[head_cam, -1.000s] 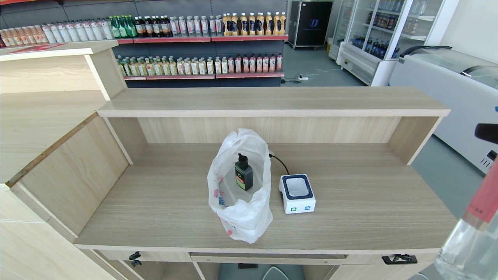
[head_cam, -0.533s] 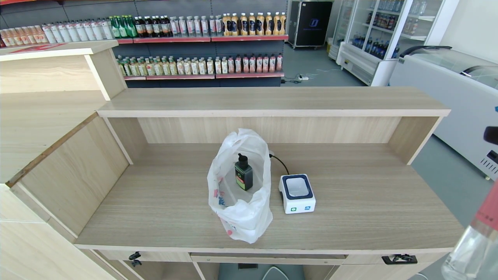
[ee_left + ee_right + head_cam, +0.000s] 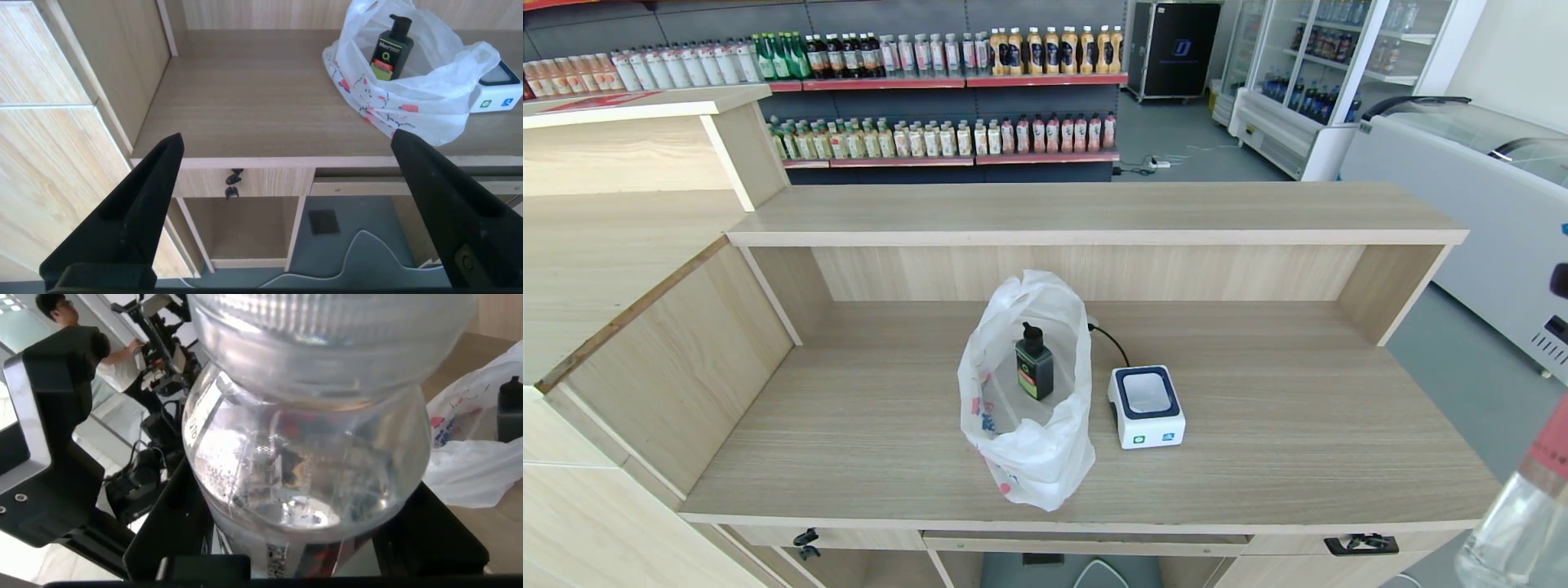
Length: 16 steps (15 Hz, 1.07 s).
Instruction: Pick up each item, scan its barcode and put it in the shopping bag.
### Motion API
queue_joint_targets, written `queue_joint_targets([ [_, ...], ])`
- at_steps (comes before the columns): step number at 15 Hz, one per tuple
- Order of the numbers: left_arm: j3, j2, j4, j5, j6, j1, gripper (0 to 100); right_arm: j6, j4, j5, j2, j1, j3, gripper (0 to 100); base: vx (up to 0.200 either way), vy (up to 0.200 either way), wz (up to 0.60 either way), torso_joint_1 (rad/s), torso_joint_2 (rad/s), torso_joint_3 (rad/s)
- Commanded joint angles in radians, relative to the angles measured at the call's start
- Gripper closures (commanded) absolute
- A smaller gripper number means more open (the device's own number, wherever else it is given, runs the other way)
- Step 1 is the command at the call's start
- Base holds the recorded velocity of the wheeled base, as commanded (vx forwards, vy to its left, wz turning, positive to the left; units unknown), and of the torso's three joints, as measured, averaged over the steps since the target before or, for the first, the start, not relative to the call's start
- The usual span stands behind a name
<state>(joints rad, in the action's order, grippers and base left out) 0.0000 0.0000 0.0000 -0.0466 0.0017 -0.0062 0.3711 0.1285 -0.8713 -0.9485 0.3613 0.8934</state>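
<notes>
Claw check: right claw (image 3: pixel 302 547) is gripping the clear pink-labelled bottle (image 3: pixel 1523 523) at the frame's lower right, left claw (image 3: pixel 286 216) is hanging wide open. Shopping bag (image 3: pixel 1025 441) is sitting mid-frame on the table (image 3: pixel 1298 425).

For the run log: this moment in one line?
right tool: shut on clear bottle, near counter's right end; left tool: open, empty; shopping bag: dark bottle inside; scanner: bare
</notes>
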Motion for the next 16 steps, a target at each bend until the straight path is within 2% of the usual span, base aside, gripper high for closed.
queue_joint_targets([
  [1, 0.0, 0.002, 0.0, 0.001, 0.0, 0.0, 0, -0.078, -0.001, 0.002, -0.007, -0.076, -0.022, 100, 0.0, 0.0, 0.0, 0.0, 0.0, 0.0],
  [2, 0.0, 0.002, 0.0, 0.001, 0.0, 0.0, 0, -0.143, -0.001, 0.008, -0.012, -0.113, -0.037, 100, 0.0, 0.0, 0.0, 0.0, 0.0, 0.0],
  [3, 0.0, 0.002, 0.0, 0.001, 0.0, 0.0, 0, -0.313, 0.002, 0.121, -0.035, -0.208, -0.099, 100, 0.0, 0.0, 0.0, 0.0, 0.0, 0.0],
  [4, 0.0, 0.002, 0.0, 0.001, 0.0, 0.0, 0, -0.393, 0.008, 0.256, -0.059, -0.255, -0.136, 100, 0.0, 0.0, 0.0, 0.0, 0.0, 0.0],
  [7, 0.0, 0.002, 0.0, 0.001, 0.0, 0.0, 0, -0.405, 0.083, 0.5, -0.133, -0.407, -0.157, 100, 0.0, 0.0, 0.0, 0.0, 0.0, 0.0],
  [9, 0.0, 0.002, 0.0, 0.001, 0.0, 0.0, 0, -0.422, 0.224, 0.703, -0.17, -0.416, -0.209, 100, 0.0, 0.0, 0.0, 0.0, 0.0, 0.0],
  [10, 0.0, 0.002, 0.0, -0.001, 0.0, 0.0, 0, -0.435, 0.341, 0.847, -0.197, -0.415, -0.258, 100, 0.0, 0.0, 0.0, 0.0, 0.0, 0.0],
  [11, 0.0, 0.002, 0.0, 0.001, 0.0, 0.0, 0, -0.463, 0.396, 0.92, -0.216, -0.415, -0.28, 100, 0.0, 0.0, 0.0, 0.0, 0.0, 0.0],
  [12, 0.0, 0.002, 0.0, 0.001, 0.0, 0.0, 0, -0.482, 0.421, 0.96, -0.23, -0.415, -0.284, 100, 0.0, 0.0, 0.0, 0.0, 0.0, 0.0],
  [15, 0.0, 0.002, 0.0, 0.001, 0.0, 0.0, 0, -0.552, 0.418, 0.96, -0.242, -0.413, -0.284, 100, 0.0, 0.0, 0.0, 0.0, 0.0, 0.0],
  [16, 0.0, 0.002, 0.0, 0.001, 0.0, 0.0, 0, -0.564, 0.422, 0.954, -0.263, -0.409, -0.283, 100, 0.0, 0.0, 0.6, 0.007, 0.0, -0.002],
])
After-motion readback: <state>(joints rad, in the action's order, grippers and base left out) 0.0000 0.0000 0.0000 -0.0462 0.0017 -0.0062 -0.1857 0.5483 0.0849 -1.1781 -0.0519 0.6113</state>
